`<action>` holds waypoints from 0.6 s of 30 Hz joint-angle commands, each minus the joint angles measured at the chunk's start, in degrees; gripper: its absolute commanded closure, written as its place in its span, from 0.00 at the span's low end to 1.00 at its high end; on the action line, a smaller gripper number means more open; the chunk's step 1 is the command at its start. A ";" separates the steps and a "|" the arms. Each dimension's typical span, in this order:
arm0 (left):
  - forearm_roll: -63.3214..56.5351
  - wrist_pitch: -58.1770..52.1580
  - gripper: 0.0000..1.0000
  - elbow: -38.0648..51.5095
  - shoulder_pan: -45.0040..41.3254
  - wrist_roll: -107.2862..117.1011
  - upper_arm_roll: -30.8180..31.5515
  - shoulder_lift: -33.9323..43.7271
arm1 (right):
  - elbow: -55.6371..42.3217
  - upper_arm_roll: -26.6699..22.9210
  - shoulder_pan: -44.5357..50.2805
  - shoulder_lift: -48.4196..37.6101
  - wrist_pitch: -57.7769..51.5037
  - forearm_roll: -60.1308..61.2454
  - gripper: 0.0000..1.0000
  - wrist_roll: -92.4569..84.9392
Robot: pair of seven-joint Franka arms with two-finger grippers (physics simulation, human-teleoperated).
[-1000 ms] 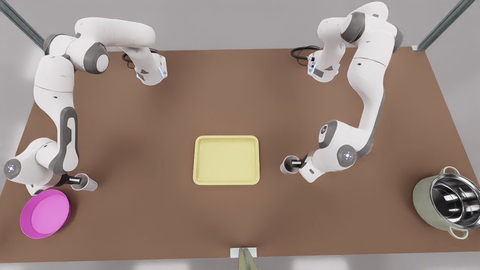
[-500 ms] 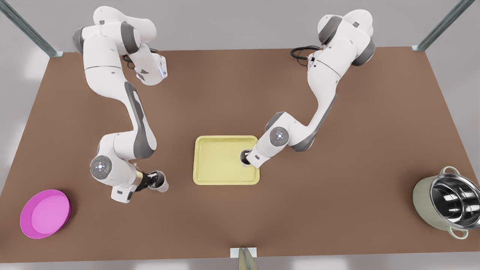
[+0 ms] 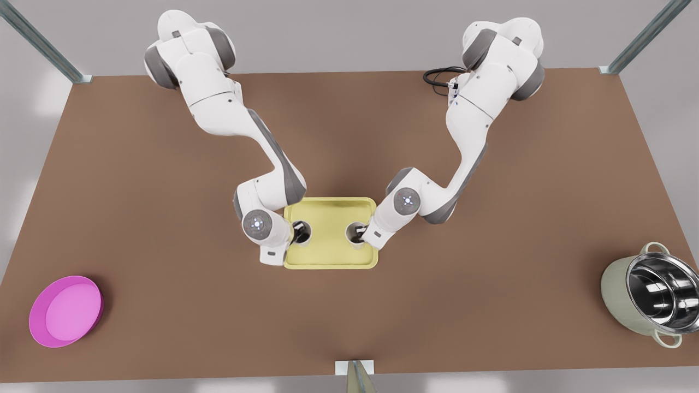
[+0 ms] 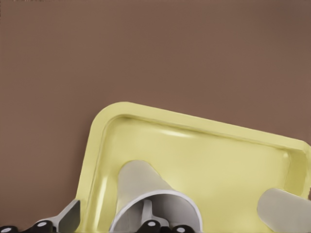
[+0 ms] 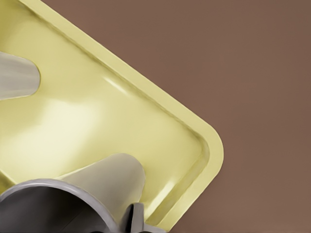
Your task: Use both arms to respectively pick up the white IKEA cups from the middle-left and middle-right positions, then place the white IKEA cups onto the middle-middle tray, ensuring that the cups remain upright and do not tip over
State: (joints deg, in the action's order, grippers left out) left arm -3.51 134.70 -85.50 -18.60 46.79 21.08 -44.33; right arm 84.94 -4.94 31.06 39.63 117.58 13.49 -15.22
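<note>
White cups [image 3: 302, 231] apparently gripped over tray [image 3: 330, 256]

arms [image 3: 235, 117]: white shells | grey joint sections | lit round wrist caps | black cable at base

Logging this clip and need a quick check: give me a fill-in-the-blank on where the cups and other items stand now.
1. Both small white tapered cups are over the flat pale ____ tray.
2. The round magenta bowl sits at the front view's ____.
3. The pale green steel-lined pot sits on the ____ table.

Missing words: yellow; left; brown
</note>
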 commanded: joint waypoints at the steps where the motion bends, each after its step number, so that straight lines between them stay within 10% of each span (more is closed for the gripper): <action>1: -1.58 -1.37 0.00 -0.19 0.14 10.86 0.10 1.08 | 1.46 0.02 0.58 -0.08 5.03 -0.13 0.79 7.22; 6: -1.76 -39.22 0.00 8.14 5.32 10.51 0.19 13.65 | 3.04 0.02 0.40 0.36 6.44 -0.13 0.79 7.05; 7: -1.76 -51.25 0.00 15.51 8.92 8.59 0.63 14.45 | 3.04 0.02 0.40 0.45 6.44 -0.04 0.26 7.05; 8: -4.12 -64.78 0.00 23.16 12.00 -4.12 0.37 14.71 | 3.04 0.02 0.23 0.45 6.35 -0.04 0.00 7.05; 10: -5.45 -74.05 0.00 29.26 19.11 -28.52 -0.07 17.07 | 3.04 0.02 -0.03 0.45 6.35 -0.04 0.00 6.61; 12: -5.63 -59.91 0.00 5.44 17.20 -36.51 -5.96 33.51 | 3.04 0.02 -0.30 0.45 6.35 -0.04 0.00 6.34; 18: -3.16 -64.65 0.00 6.40 16.32 -36.77 -7.90 33.17 | 2.51 0.02 -0.91 -0.43 5.21 -0.13 0.00 5.73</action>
State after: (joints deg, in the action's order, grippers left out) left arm -7.27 77.43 -78.90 -2.20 32.94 13.19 -11.37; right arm 87.60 -4.92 30.15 39.20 123.18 12.47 -9.26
